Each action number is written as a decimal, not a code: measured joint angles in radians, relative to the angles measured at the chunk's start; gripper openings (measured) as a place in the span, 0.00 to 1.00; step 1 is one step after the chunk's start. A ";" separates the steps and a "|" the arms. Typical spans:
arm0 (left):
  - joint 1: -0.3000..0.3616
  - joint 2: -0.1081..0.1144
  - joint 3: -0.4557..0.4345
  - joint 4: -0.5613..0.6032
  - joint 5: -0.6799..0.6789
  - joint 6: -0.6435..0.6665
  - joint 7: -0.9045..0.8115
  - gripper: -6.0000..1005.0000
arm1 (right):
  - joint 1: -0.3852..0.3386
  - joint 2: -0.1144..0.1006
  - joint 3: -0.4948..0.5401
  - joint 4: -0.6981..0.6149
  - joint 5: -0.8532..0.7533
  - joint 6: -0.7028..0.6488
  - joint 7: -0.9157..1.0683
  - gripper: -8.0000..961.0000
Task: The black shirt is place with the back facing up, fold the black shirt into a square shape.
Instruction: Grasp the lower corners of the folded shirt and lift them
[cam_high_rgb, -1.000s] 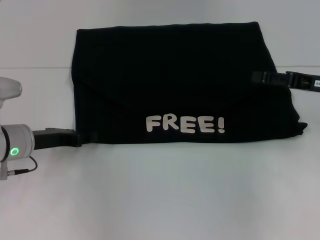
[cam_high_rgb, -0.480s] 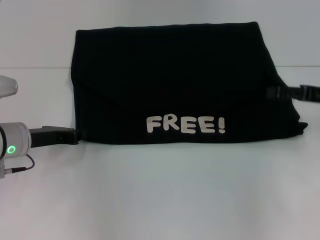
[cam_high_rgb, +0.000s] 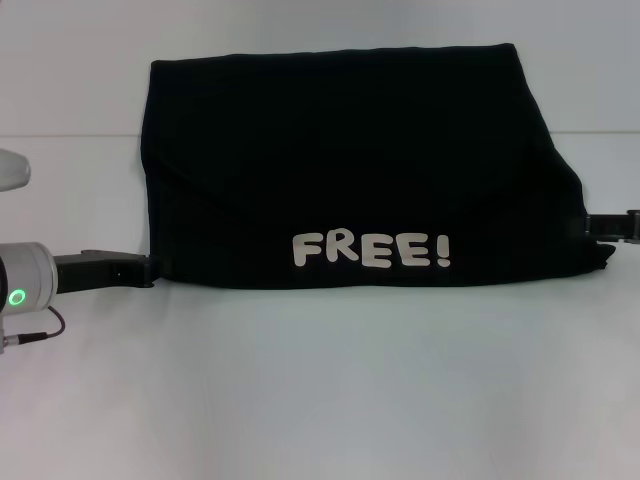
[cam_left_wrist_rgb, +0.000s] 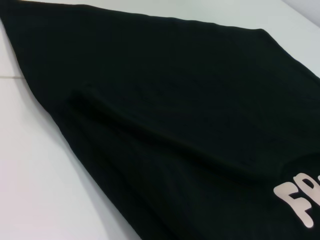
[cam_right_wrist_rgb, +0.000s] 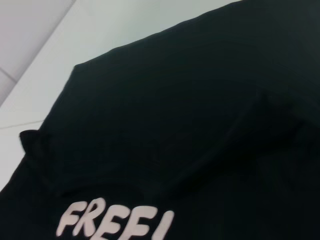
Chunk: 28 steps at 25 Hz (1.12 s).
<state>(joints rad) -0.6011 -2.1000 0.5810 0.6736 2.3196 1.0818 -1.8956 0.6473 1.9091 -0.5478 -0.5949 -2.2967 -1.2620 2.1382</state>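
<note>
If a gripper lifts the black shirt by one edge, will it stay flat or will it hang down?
The folded black soft-fabric T-shirt would probably sag; soft ridges show in the left wrist view. It likely slides easily on the smooth white table, and its layers may unfold.

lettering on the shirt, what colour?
White "FREE!" lettering on the black shirt; clearest in the head view.

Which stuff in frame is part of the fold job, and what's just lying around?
Part of the job:
- black shirt, partly folded, lettering up
- left gripper at its near left corner
- right gripper at its right edge

Lying about:
- nothing but the white table
</note>
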 joint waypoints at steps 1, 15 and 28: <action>-0.001 0.000 0.000 0.000 0.000 0.000 0.000 0.01 | -0.005 0.000 0.001 -0.001 0.000 0.010 0.000 0.73; -0.010 0.000 0.001 -0.008 0.001 -0.010 0.000 0.01 | -0.010 0.027 -0.057 0.021 -0.004 0.150 -0.018 0.73; -0.011 0.000 0.005 -0.008 0.001 -0.011 -0.006 0.01 | -0.020 0.010 -0.060 0.023 -0.027 0.127 0.002 0.71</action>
<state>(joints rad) -0.6116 -2.1000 0.5862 0.6657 2.3209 1.0704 -1.9012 0.6269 1.9191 -0.6075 -0.5720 -2.3233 -1.1347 2.1398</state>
